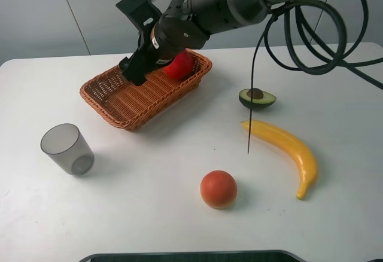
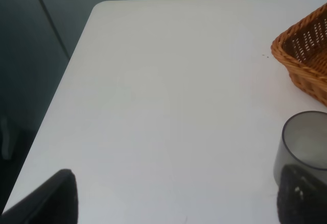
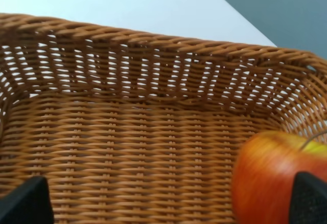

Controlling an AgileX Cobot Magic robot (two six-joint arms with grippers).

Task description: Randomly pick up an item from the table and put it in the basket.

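The red apple (image 1: 179,66) lies inside the wicker basket (image 1: 108,100) at its far right end, on the white table (image 1: 149,214). My right gripper (image 1: 154,64) reaches across and hangs over the basket with its jaws wide open. In the right wrist view the apple (image 3: 273,175) is blurred and sits beside one fingertip (image 3: 309,198), not clamped, on the basket floor (image 3: 127,147). My left gripper (image 2: 176,201) is open and empty, low over the table's left part (image 2: 153,106), near the basket corner (image 2: 301,55).
A grey translucent cup (image 1: 67,149) stands left of centre and shows by one left fingertip (image 2: 301,142). An orange-red round fruit (image 1: 218,189), a yellow banana (image 1: 287,151) and an avocado half (image 1: 257,98) lie on the right. Black cables (image 1: 311,34) hang there.
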